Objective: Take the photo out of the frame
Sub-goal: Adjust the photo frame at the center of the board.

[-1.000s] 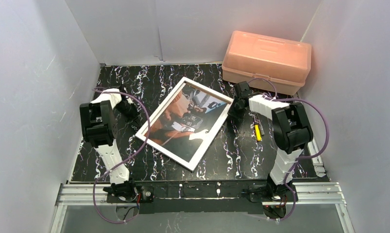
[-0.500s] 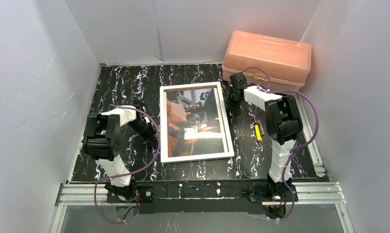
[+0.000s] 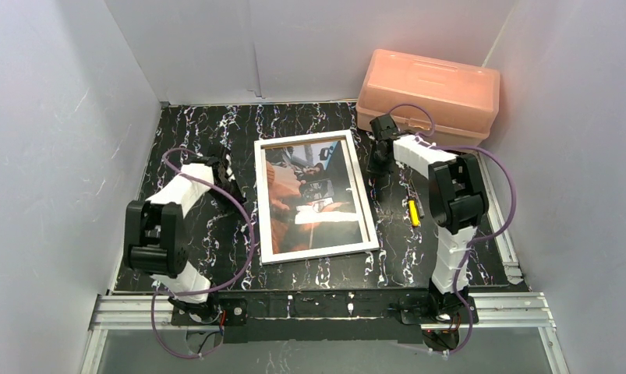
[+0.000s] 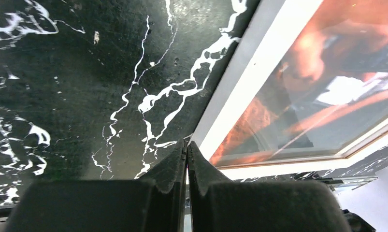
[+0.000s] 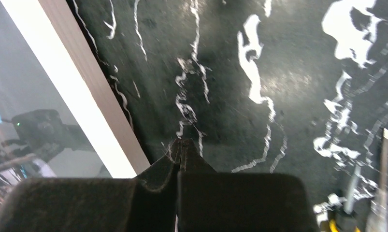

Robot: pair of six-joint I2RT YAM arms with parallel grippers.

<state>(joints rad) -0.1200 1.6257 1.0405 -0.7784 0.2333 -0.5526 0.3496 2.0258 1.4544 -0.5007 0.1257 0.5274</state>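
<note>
The black table (image 3: 208, 132), veined with white, fills the floor of a white-walled enclosure and carries everything else. The frame (image 3: 263, 202) lies flat and face up at the table's centre, its narrow white border forming an upright rectangle whose long sides run away from the arm bases, turned slightly off square. The photo (image 3: 313, 195) sits inside the frame, filling the opening; it shows orange and reddish-brown shapes with dark and blue-grey patches, and its surface is glossy enough to reflect the right wrist. The pink plastic box (image 3: 428, 93), lid closed, stands at the far right corner of the table, apart from the frame. The left arm (image 3: 169, 210) reaches from its base toward the frame's left border; the right arm (image 3: 450, 195) reaches past the frame's right side toward its far right corner. A purple cable (image 3: 243, 226) loops along each arm. The left gripper (image 4: 186, 145) has its fingers pressed together with nothing between them, the tips low over the bare table just beside the outer edge of the left border; whether they touch the frame cannot be told. The right gripper (image 5: 180, 144) is likewise pressed together and empty, its tips over bare table just beside the outer edge of the right border. A small yellow object (image 3: 412, 212) lies on the table to the right of the frame, near the right arm.
</note>
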